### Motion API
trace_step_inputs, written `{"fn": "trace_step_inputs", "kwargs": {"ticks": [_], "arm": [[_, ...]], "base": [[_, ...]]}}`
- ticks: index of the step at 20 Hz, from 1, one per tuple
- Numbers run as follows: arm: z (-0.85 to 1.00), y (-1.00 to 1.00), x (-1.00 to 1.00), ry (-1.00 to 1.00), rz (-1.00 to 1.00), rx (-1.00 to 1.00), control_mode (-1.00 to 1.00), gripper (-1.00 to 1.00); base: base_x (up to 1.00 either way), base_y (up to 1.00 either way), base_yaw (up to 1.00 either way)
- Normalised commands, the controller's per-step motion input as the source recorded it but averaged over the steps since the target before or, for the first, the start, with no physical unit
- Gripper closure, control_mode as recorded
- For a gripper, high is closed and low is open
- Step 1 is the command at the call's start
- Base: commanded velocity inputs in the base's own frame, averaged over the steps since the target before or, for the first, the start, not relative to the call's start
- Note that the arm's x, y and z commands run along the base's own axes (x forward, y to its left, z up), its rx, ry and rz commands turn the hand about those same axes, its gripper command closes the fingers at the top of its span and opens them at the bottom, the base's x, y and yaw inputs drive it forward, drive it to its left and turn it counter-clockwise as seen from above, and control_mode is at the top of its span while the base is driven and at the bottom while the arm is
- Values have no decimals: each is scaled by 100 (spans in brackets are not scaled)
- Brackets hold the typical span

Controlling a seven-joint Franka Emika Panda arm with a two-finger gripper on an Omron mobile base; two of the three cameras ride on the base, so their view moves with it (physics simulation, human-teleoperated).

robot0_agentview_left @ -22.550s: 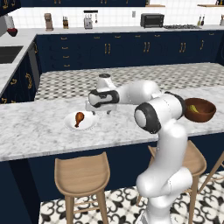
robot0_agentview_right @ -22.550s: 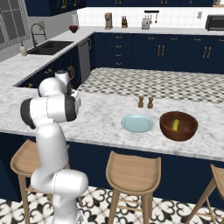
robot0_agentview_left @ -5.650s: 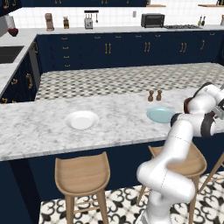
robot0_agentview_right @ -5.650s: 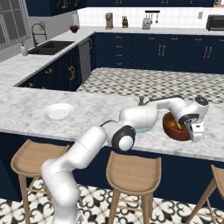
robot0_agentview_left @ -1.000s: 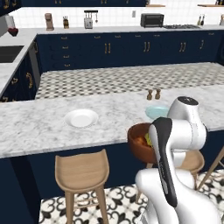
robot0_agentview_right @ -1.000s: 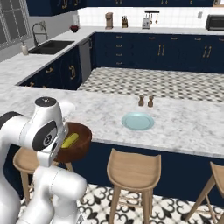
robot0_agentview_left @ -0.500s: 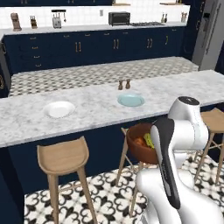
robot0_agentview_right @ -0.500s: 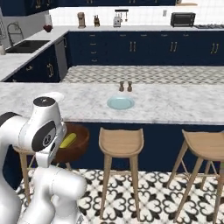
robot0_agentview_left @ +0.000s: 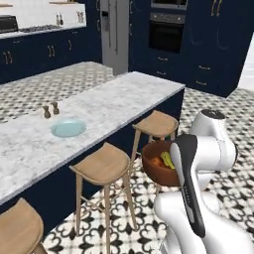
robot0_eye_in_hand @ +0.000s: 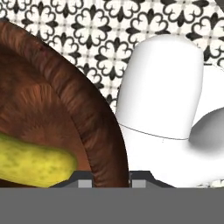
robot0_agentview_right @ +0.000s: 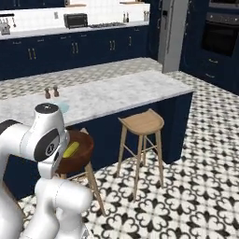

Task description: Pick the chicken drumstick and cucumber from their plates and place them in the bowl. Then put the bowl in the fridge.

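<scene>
My fingers point(robot0_eye_in_hand: 107, 183), mostly cut off, pinch the bowl point(robot0_eye_in_hand: 65, 109) rim between them, the cucumber point(robot0_eye_in_hand: 33, 161) inside.

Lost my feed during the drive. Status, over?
Gripper shut on bowl rim, carried off the counter. Cucumber and chicken drumstick inside. Fridge ahead, door shut; stool near path.

No legible text or labels
</scene>
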Motion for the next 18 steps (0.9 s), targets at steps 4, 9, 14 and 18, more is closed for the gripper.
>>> {"fn": "trace_step_inputs", "kwargs": {"ticks": [4, 9, 14, 18], "arm": [[0, 0, 0, 0, 0, 0, 100, 100], [0, 0, 0, 0, 0, 0, 100, 100], [0, 0, 0, 0, 0, 0, 100, 100], [0, 0, 0, 0, 0, 0, 100, 100]], "base": [[0, -3, -88], [16, -7, -82], [77, -12, -58], [100, 0, -22]]}}
